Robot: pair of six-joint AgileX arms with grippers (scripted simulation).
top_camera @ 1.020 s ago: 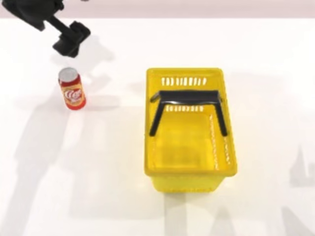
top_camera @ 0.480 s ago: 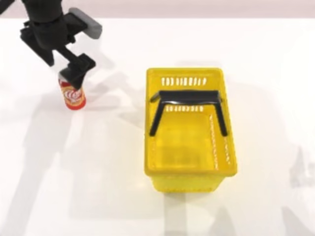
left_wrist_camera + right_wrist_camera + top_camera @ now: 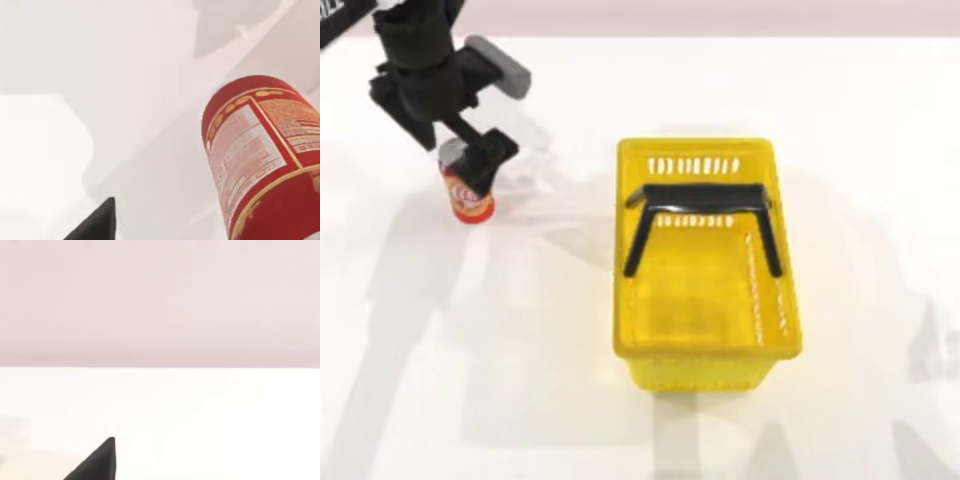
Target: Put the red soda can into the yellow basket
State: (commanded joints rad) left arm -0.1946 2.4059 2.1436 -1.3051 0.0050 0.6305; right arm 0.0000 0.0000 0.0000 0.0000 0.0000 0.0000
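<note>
Red soda can [image 3: 468, 193]: upright on table [image 3: 880, 120], upper left of frame, well apart from yellow basket [image 3: 790, 335]. Left pincer [image 3: 478, 160]: over can top, positioned for grasp; finger spread cannot be told. Right arm unseen.

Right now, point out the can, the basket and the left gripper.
can [image 3: 472, 203], top view, lower red side with logo.
basket [image 3: 700, 149], top view, far yellow rim.
left gripper [image 3: 480, 160], top view, black tip over the can's top.

Desk: a broad, flat white desk [image 3: 570, 400], smooth and plain.
Shadows: soft grey ones lie across it.
Backdrop: a pale pinkish wall [image 3: 720, 15] along the far edge.
</note>
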